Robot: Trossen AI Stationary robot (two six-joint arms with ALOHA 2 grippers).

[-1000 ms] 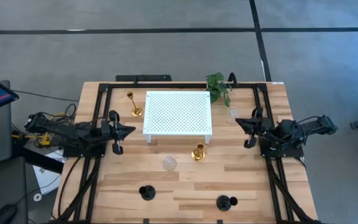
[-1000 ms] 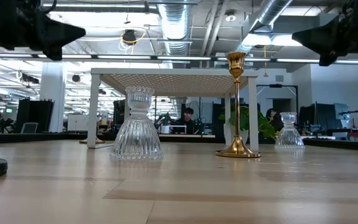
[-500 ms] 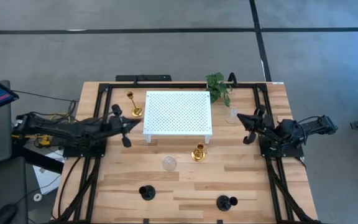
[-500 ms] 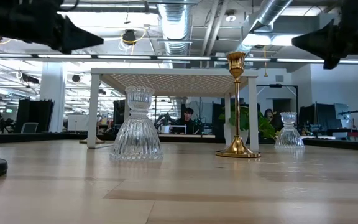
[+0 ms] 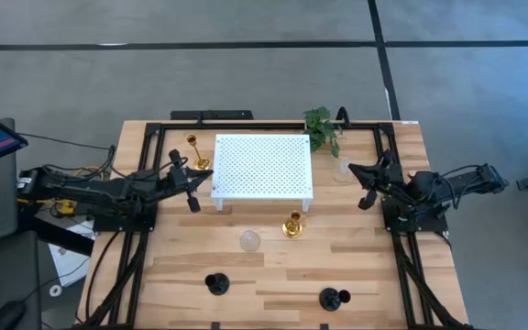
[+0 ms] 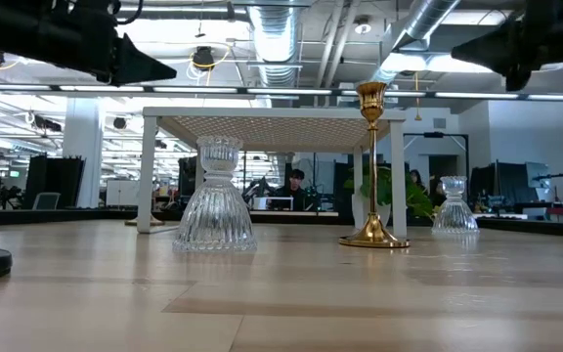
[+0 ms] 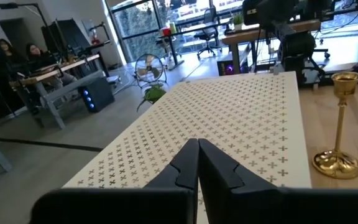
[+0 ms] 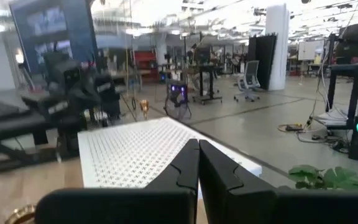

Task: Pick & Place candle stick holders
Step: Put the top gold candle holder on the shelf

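Six candle stick holders stand on their round bases on the wooden table. A tall gold one (image 5: 197,154) is left of the white stand, a gold one (image 5: 292,225) near the stand's front right leg. A clear glass one (image 5: 249,241) is at the middle and another (image 5: 343,170) is right of the stand. Two black ones (image 5: 216,284) (image 5: 334,297) are near the front edge. My left gripper (image 5: 204,174) is shut and empty, in the air by the stand's left edge. My right gripper (image 5: 351,168) is shut and empty, by the right glass holder.
The white perforated stand (image 5: 262,165) stands on its legs at the table's far middle, between the two grippers. A small green plant (image 5: 321,126) is at its far right corner. Black frame rails (image 5: 145,220) run along both table sides.
My left gripper has gone toward the table's right and a little toward the far edge, up to the white stand's left edge. My right gripper has shifted slightly toward the far edge. Both stay shut. No holder has moved.
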